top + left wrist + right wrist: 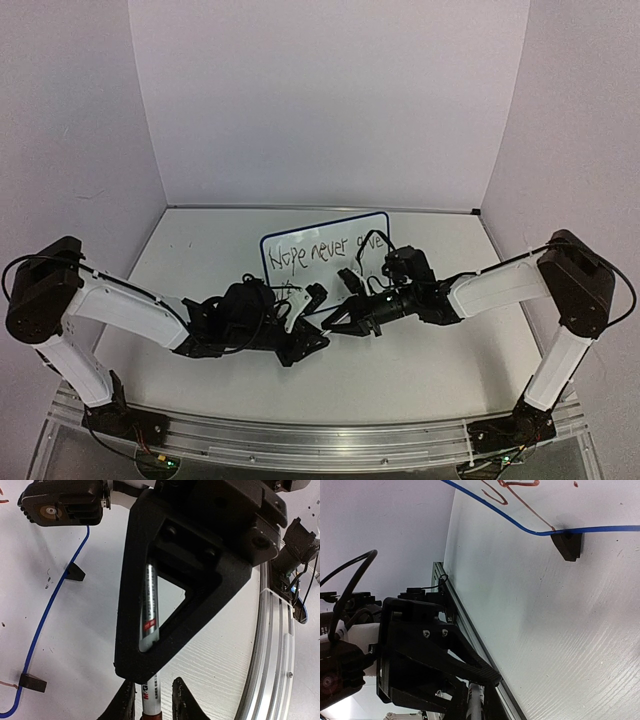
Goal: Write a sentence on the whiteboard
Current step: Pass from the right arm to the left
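Two black two-finger grippers meet on one slim grey-and-white marker pen with a red label (149, 605), just in front of the small glossy whiteboard with the dark blue frame (340, 228). The right gripper (471, 700) is clamped tight on the pen, whose barrel runs out past its fingertips. The left gripper (152, 704) has its jaws drawn narrow on either side of the barrel's lower end; whether the pads actually pinch it I cannot tell. The thin dark handwritten sentence (325, 250) lies on the board, beyond both sets of jaws, and reads "Hope never give"; more writing shows on a second line, beside the left gripper.

This looks like a pass of the pen, or a capping, between the two arms. To do it well, the left jaws should close squarely across the barrel, centred, before the right jaws let go. The pen should be kept in line with both grippers so that it neither twists nor skids out. Neither wrist should swing toward the board, which has small black feet (75, 572) and would probably slide easily.

Only the left wrist view shows the barrel between the left jaws, with the right finger's frame overlapping it. The right wrist view shows instead one board foot and the frame edge above its jaws, plus a mere sliver of pen. The top view alone gives the words.
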Motion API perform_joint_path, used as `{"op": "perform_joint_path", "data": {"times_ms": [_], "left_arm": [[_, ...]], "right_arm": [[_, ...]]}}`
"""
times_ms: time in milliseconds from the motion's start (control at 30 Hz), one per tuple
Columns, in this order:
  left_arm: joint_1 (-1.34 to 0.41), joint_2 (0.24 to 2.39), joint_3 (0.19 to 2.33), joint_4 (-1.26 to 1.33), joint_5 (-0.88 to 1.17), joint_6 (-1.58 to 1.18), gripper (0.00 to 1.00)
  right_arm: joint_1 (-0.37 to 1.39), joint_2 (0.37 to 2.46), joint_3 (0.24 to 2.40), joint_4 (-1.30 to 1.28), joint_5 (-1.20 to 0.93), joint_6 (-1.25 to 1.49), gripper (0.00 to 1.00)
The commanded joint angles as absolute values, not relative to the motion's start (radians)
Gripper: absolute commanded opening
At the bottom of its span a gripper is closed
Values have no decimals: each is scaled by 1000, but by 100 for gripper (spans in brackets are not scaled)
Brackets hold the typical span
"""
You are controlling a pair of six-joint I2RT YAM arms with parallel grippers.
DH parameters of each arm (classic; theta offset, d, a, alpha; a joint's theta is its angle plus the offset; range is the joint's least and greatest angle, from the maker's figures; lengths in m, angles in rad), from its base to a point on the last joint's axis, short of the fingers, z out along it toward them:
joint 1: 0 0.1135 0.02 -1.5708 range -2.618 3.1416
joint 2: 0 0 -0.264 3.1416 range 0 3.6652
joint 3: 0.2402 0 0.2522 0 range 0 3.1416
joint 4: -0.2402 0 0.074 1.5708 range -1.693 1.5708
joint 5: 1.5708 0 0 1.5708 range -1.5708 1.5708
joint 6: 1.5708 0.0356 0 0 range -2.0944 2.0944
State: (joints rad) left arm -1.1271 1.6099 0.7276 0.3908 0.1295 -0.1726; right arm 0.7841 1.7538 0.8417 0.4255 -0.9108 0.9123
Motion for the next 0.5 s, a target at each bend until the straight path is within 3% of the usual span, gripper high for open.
{"op": "perform_joint_path", "data": {"times_ms": [0,100,167,333,467], "left_arm": [[-1130,1615,769,403,125,-170,16],[-1130,1613,767,406,111,-170,1],[-1130,1613,766,404,108,-172,0],[-1130,1575,736,394,97,-203,0],[-1127,1502,670,346,58,-236,0]], "right_arm": [[781,1732,862,454,-919,907,0],[781,1729,858,453,-909,905,0],[781,1721,854,451,-890,902,6],[766,1665,845,394,-798,858,54],[716,1587,823,276,-688,799,67]]}}
